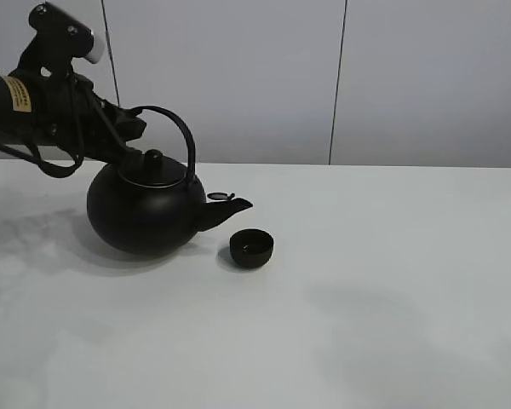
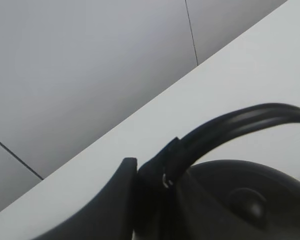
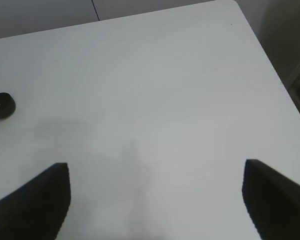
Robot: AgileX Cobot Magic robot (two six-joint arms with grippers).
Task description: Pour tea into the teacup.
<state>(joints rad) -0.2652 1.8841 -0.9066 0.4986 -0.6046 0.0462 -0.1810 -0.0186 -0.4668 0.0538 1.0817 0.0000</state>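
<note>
A big round black kettle (image 1: 145, 209) with an arched handle (image 1: 180, 128) is on the left of the white table, and I cannot tell whether it rests on the surface. Its spout (image 1: 230, 207) points right, just above and left of the small black teacup (image 1: 251, 248). My left gripper (image 1: 129, 126) is shut on the handle, and the left wrist view shows the handle (image 2: 235, 122) and the lid (image 2: 245, 200) close up. No stream of tea is visible. My right gripper (image 3: 155, 169) is open and empty over bare table, with the teacup (image 3: 1, 105) far off.
The white table (image 1: 392, 281) stretches right and forward of the cup. A grey panelled wall (image 1: 341, 77) stands behind it. The table's corner and edge (image 3: 250, 30) show in the right wrist view. The right arm is out of the exterior view.
</note>
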